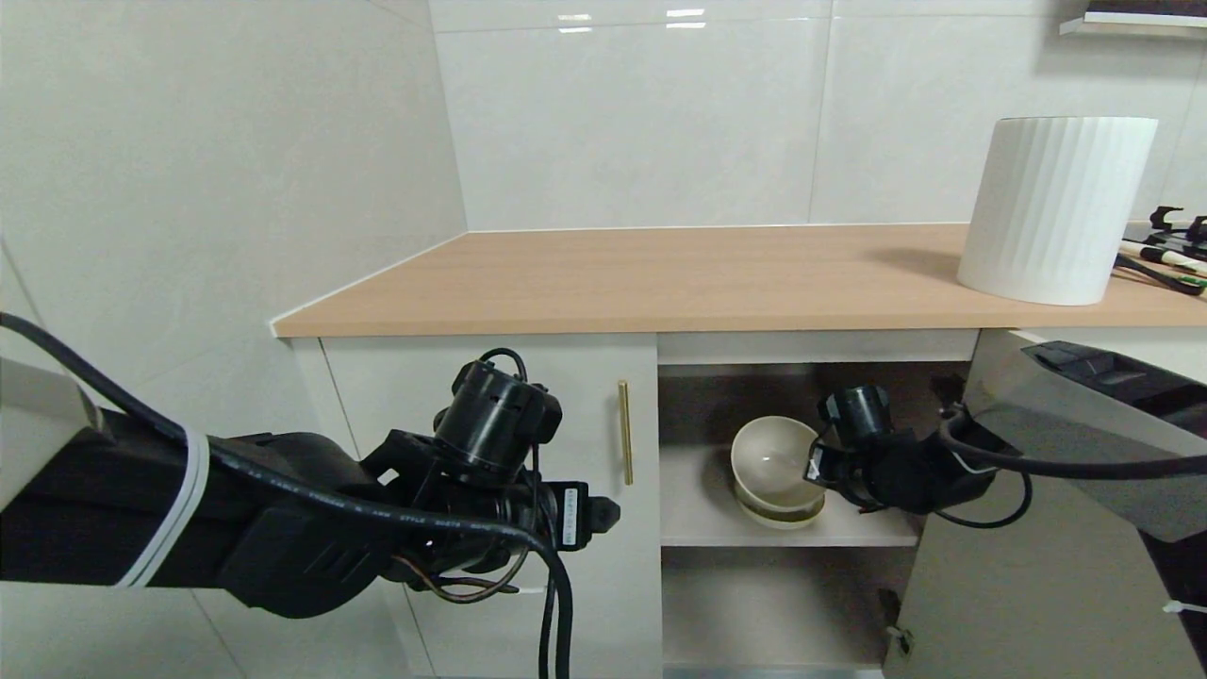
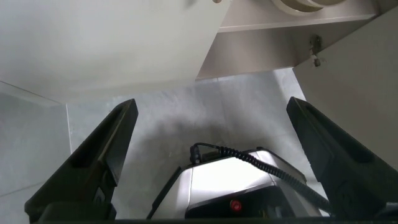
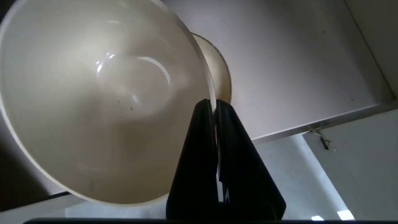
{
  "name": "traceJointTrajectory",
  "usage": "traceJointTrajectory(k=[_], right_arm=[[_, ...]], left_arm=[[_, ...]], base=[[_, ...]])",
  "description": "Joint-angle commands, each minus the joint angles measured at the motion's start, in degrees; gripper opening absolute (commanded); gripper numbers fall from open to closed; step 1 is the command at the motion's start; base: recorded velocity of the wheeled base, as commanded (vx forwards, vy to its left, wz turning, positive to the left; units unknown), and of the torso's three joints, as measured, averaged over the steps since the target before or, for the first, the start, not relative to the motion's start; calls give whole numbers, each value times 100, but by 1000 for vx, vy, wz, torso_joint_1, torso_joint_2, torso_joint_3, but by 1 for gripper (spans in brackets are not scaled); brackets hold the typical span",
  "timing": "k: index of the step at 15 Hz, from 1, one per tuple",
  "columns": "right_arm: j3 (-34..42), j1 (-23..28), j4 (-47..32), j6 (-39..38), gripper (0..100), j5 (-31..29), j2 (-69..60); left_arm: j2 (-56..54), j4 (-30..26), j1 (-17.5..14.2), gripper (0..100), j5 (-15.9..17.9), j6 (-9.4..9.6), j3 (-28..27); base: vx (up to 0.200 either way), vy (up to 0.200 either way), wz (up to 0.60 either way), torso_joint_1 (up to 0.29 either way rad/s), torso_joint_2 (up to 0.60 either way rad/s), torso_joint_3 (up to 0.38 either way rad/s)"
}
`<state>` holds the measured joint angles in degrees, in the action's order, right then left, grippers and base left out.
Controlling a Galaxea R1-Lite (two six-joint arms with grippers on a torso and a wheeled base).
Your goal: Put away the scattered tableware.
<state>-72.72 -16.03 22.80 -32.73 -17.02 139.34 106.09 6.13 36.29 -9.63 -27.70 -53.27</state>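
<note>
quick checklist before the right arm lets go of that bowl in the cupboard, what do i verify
1. Grip: the right gripper is shut on the rim of the bowl. Ok.
2. Place: the bowl is inside the cupboard, above the shelf. Ok.
3. Level: the bowl hangs tilted, its opening facing outward. Not ok for a clean drop.
4. Seating: whether it already rests in the lower bowl. Cannot tell.
5. Way out: the cupboard door is swung wide open, beside the arm. Ok.
6. Other arm: the left gripper is open and empty, in front of the closed door, away from the opening. Ok.
</note>
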Motion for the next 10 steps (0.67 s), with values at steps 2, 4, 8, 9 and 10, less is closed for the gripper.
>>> traceJointTrajectory(k=[2, 4, 8, 9, 10], right_arm=[[-41, 39, 6, 48, 0, -30, 102], [-58, 39, 6, 48, 0, -38, 120], [-58, 39, -3, 56, 0, -47, 137], [-58, 39, -30, 56, 100, -47, 137], [-58, 30, -56, 56, 100, -47, 120]], left_arm=[[-10, 2, 1, 100, -4, 1, 1], [-10, 2, 1, 100, -4, -8, 1], [-10, 2, -8, 100, -4, -8, 1], [-19, 2, -8, 100, -4, -8, 1], [-10, 2, -8, 100, -4, -8, 1]], base=[[0, 0, 0, 0, 0, 0], [0, 0, 0, 0, 0, 0], [0, 0, 0, 0, 0, 0], [0, 0, 0, 0, 0, 0], [0, 0, 0, 0, 0, 0]])
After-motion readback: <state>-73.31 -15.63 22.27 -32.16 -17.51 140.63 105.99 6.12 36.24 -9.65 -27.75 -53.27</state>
